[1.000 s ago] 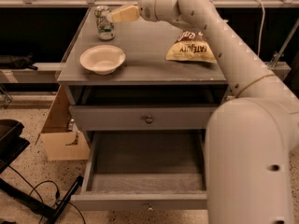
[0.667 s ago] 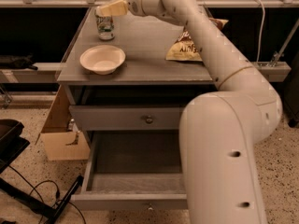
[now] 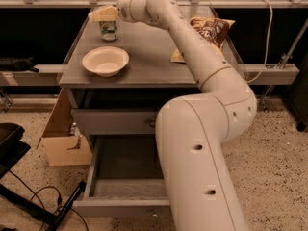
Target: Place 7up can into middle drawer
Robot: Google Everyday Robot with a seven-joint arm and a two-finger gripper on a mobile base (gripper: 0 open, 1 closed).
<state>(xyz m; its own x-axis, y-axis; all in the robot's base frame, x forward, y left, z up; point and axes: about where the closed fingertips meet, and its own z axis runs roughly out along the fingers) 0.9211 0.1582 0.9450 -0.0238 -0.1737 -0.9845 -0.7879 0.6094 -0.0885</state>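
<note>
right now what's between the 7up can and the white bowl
Only bare tabletop, in the camera view; the gripper is just above the 7up can.

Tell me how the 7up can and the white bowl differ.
The 7up can is tall, narrow and green-printed; the white bowl is low, wide and plain. The 7up can stands at the back corner under the gripper; the white bowl sits nearer the front. Both rest upright on the cabinet top.

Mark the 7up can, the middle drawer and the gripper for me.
7up can (image 3: pixel 109 31): camera view, its printed side, just below the gripper.
middle drawer (image 3: pixel 126 163): camera view, bare floor of the pulled-out tray.
gripper (image 3: pixel 102 14): camera view, its cream tip, directly over the can.
</note>
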